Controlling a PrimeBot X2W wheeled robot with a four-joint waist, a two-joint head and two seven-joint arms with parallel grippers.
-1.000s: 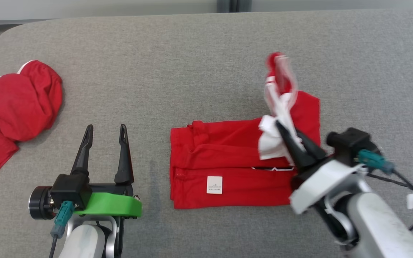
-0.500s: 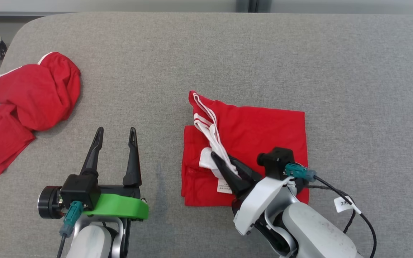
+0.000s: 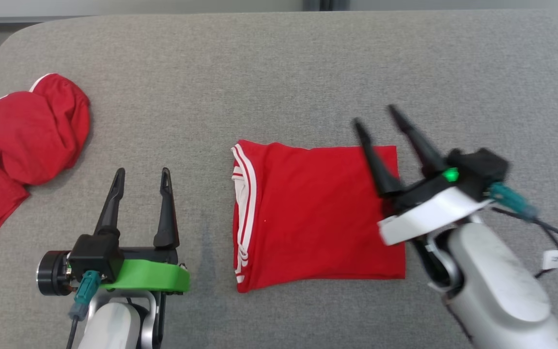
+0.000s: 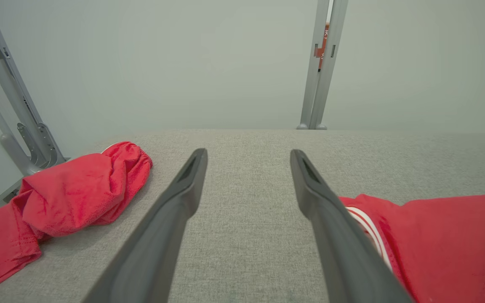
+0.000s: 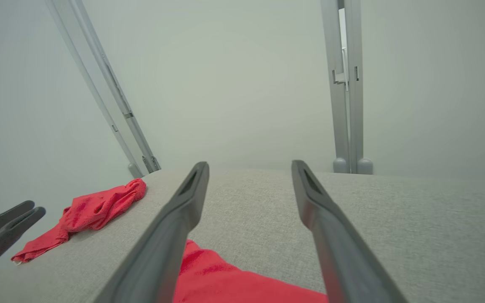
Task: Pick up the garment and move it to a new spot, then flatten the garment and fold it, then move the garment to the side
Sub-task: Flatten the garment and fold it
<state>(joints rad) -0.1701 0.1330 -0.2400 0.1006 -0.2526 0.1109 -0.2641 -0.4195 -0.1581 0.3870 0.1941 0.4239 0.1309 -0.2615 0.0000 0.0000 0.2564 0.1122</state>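
Observation:
The garment is red with white stripes along its left edge and lies folded into a flat rectangle in the middle of the grey padded table. My right gripper hovers open over the garment's right far corner, with nothing between its fingers. My left gripper stands open and empty to the left of the garment, apart from it. The left wrist view has the garment just right of the left gripper. In the right wrist view the garment lies under the open right gripper.
A second red garment lies crumpled at the table's left edge, also seen as a red heap and a red heap in the wrist views. Metal frame posts stand behind the table. Bare grey surface stretches beyond and to the right of the folded garment.
The right gripper carried the white-striped flap leftward over the garment, let it go, opened, and drew back to the right. The garment now lies flat. The left arm stayed put.

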